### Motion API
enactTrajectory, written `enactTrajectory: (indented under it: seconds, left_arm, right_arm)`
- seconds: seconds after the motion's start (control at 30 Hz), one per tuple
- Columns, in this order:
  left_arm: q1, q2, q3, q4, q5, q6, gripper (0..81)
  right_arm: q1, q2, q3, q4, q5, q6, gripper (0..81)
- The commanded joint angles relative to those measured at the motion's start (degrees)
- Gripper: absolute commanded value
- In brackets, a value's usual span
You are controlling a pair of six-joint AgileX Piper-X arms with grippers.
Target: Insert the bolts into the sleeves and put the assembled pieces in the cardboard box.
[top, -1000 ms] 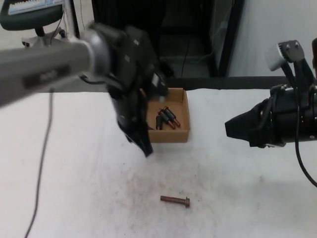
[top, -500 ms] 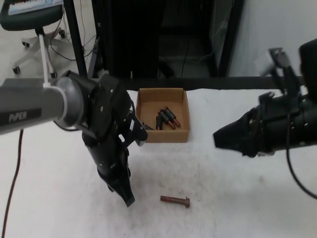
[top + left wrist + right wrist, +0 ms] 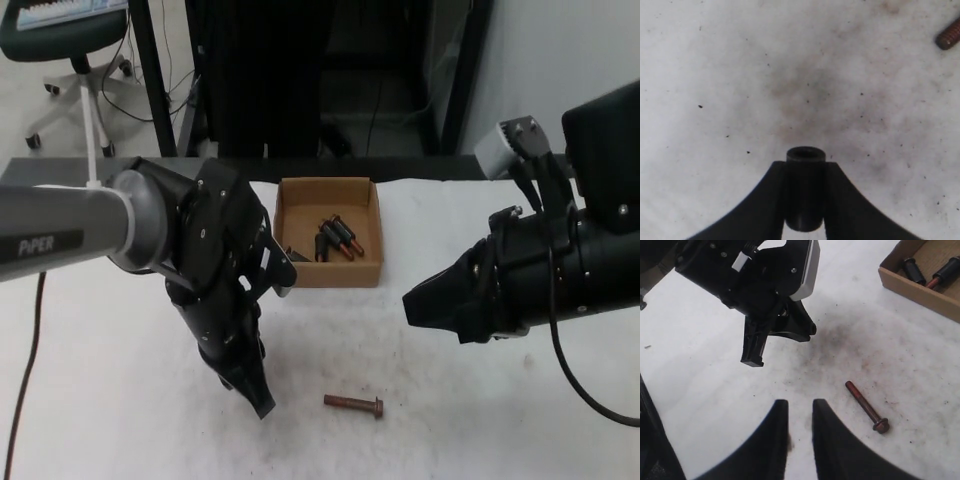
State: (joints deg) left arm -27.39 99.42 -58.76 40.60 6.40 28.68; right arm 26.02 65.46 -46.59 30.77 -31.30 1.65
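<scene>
My left gripper (image 3: 258, 404) hangs low over the white table, just left of a copper bolt (image 3: 353, 403). It is shut on a black sleeve (image 3: 805, 192), whose open bore faces outward between the fingertips. The bolt's threaded end (image 3: 949, 36) lies off to the side of the sleeve. The bolt (image 3: 866, 407) lies flat with its flanged head toward the right. My right gripper (image 3: 415, 308) hovers to the bolt's upper right, open by a narrow gap with nothing in it (image 3: 800, 402). The cardboard box (image 3: 330, 272) behind holds several assembled pieces (image 3: 340, 238).
The left arm's housing (image 3: 760, 275) hangs beyond the bolt as seen from the right wrist. The box wall (image 3: 920, 290) stands at the table's rear. A dark smudge (image 3: 805, 95) stains the cloth near the bolt. An office chair (image 3: 60, 40) is off the bench.
My left arm swung from beside the box down to the table's front, stopping left of the bolt. My right arm slid leftward toward the middle. The bolt stayed put.
</scene>
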Motion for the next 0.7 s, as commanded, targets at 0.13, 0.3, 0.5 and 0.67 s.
enactTrajectory:
  seconds: [0.13,0.3,0.5,0.67]
  left_arm:
    - [-0.2,-0.1,0.1,0.4,-0.3,-0.5,44.9]
    - [-0.2,-0.1,0.1,0.4,-1.6,-0.4,47.1]
    - [-1.6,-2.0,-1.5,4.9,1.8,-0.4,47.1]
    - [-6.0,-4.5,-1.8,5.5,4.4,6.8,47.1]
  right_arm:
    - [0.1,-0.1,-0.5,-0.5,-0.4,0.1,16.7]
    - [0.1,-0.1,-0.5,-0.5,-0.5,1.0,16.7]
    - [0.1,-0.5,-0.5,-0.5,-0.5,0.8,16.7]
    - [-0.7,-0.5,-0.6,-0.5,-0.4,-1.6,16.7]
